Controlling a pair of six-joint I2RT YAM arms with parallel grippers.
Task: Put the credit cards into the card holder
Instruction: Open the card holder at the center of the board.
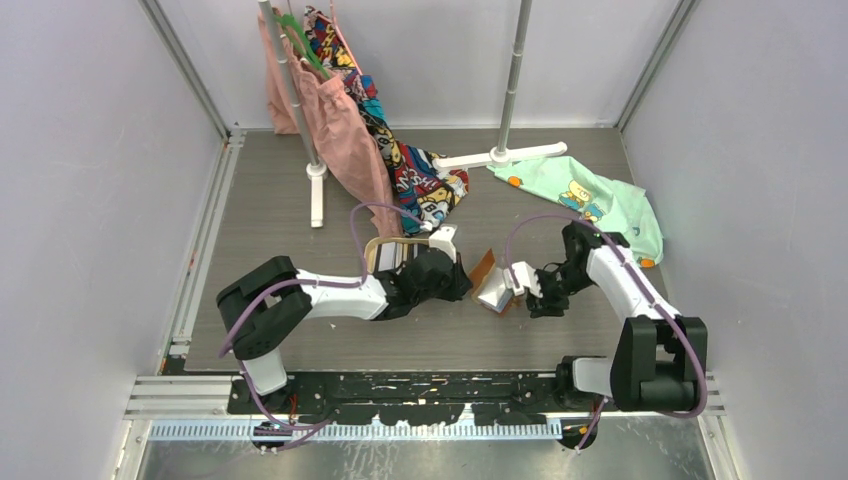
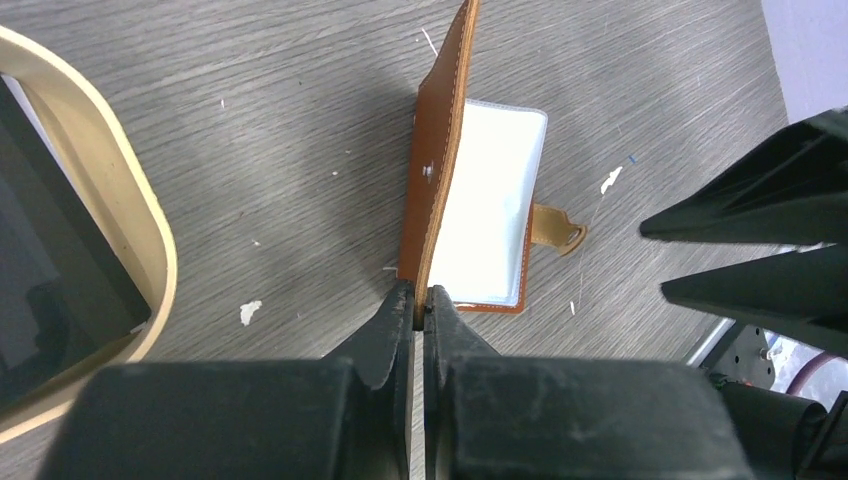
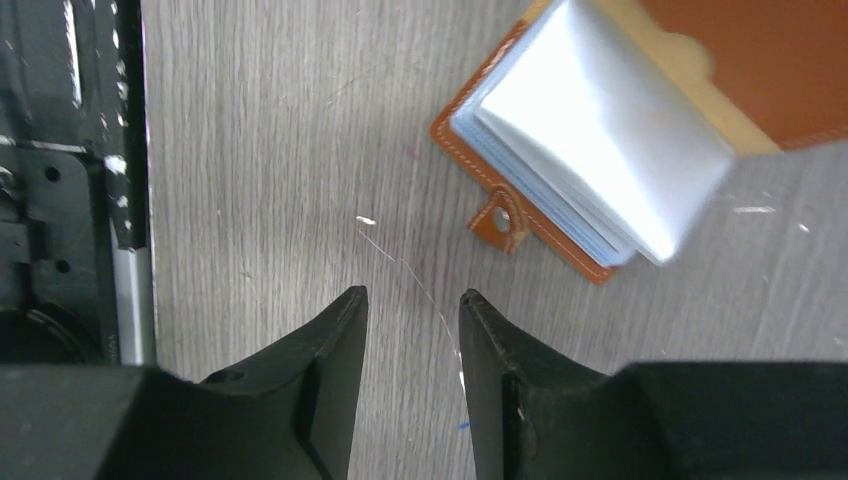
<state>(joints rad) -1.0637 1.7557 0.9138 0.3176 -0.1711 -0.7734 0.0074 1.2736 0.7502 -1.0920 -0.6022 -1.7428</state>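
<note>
1 card holder [image 2: 437,180] lies open on the table [image 2: 250,120]. The left gripper [image 2: 421,302] clamps its raised cover. The right gripper [image 3: 413,315] hangs beside it, fingers apart, empty. Dark credit cards [image 2: 40,250] in the wooden tray [image 2: 115,180] are cropped and uncountable.

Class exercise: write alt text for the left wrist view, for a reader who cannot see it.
The left end effector pinches the raised cover of the card holder, holding it open above its clear sleeves on the table. The rim of a tray curves in at the left.
</note>
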